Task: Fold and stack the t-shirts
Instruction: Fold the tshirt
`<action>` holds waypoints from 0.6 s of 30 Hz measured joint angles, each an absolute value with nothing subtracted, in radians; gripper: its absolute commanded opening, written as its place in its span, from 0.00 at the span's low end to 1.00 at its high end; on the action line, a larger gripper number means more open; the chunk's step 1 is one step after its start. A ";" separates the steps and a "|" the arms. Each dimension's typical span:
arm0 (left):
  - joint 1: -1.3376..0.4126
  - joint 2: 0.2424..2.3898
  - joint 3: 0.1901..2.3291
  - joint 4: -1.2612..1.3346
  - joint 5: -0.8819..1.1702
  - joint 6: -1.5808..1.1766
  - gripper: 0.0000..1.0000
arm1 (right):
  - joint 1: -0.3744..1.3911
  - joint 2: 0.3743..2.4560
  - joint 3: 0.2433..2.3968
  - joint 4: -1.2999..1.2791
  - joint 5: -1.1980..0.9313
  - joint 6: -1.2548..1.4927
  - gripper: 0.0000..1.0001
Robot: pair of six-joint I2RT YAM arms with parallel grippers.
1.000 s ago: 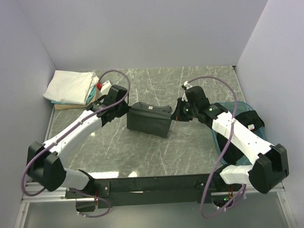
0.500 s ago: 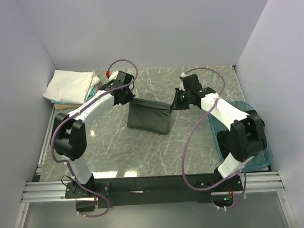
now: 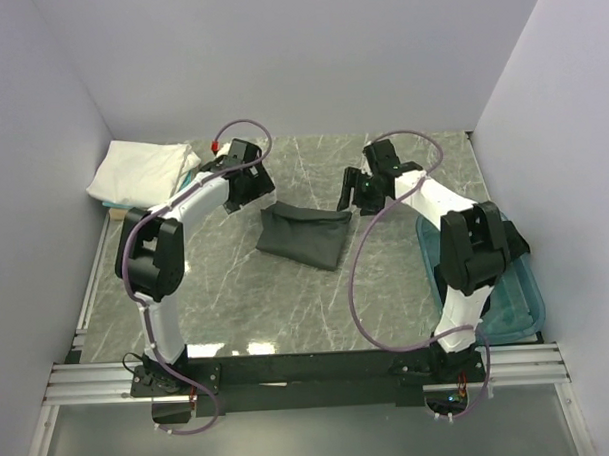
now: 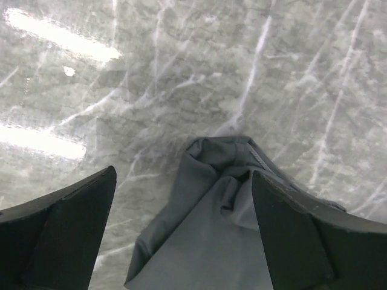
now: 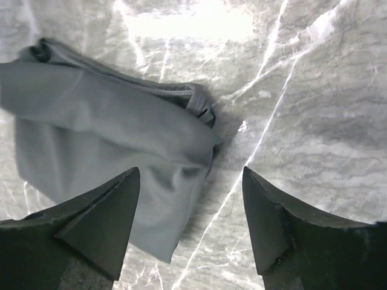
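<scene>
A dark charcoal-grey t-shirt (image 3: 303, 236) lies folded on the marble table (image 3: 287, 309), mid-table. My left gripper (image 3: 255, 192) hovers over its far left corner, open and empty. In the left wrist view the left gripper (image 4: 183, 173) has the shirt's bunched corner (image 4: 205, 229) lying loose between its spread fingers. My right gripper (image 3: 351, 192) hangs open over the far right corner. In the right wrist view the right gripper (image 5: 190, 171) stands above the shirt's hem (image 5: 109, 121), touching nothing. A folded white t-shirt (image 3: 137, 172) tops a stack at the back left, with a teal layer (image 3: 189, 170) peeking from under it.
A teal plastic bin (image 3: 512, 301) sits at the table's right edge beside the right arm's base. Grey walls close in the back and both sides. Cables loop above both arms.
Both grippers have opened and let go of the charcoal shirt's far corners. The shirt, held up and stretched before, now lies slack on the table. Both arms have reached farther back.
</scene>
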State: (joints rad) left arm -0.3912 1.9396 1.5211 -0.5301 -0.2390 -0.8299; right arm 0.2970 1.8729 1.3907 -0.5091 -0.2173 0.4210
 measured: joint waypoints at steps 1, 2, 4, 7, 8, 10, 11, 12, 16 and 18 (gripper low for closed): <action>-0.390 1.936 1.520 -0.528 -0.233 -0.828 1.00 | 0.296 1.858 1.383 -0.505 -0.218 0.421 0.76; -0.390 1.930 1.514 -0.522 -0.227 -0.828 1.00 | 0.297 1.837 1.370 -0.499 -0.222 0.421 0.76; -0.391 1.892 1.467 -0.495 -0.205 -0.827 0.99 | 0.297 1.773 1.319 -0.472 -0.233 0.424 0.76; -0.394 1.815 1.383 -0.473 -0.171 -0.821 0.99 | 0.297 1.649 1.212 -0.435 -0.263 0.428 0.76; -0.394 1.791 1.359 -0.465 -0.151 -0.808 1.00 | 0.297 1.616 1.181 -0.425 -0.274 0.429 0.76; -0.395 1.754 1.319 -0.437 -0.110 -0.775 1.00 | 0.298 1.572 1.130 -0.405 -0.287 0.428 0.76; -0.395 1.743 1.304 -0.421 -0.091 -0.760 0.99 | 0.302 1.559 1.111 -0.400 -0.293 0.427 0.76; -0.396 1.734 1.290 -0.403 -0.068 -0.741 0.99 | 0.304 1.553 1.098 -0.396 -0.300 0.425 0.76; -0.398 1.737 1.287 -0.356 0.037 -0.706 0.99 | 0.312 1.559 1.081 -0.377 -0.325 0.423 0.77; -0.402 1.755 1.301 -0.340 0.080 -0.698 1.00 | 0.315 1.567 1.082 -0.357 -0.332 0.425 0.77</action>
State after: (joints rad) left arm -0.4019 1.7554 1.3010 -0.3397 0.0795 -0.6979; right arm 0.3145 1.5665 1.0821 -0.3573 -0.3317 0.4248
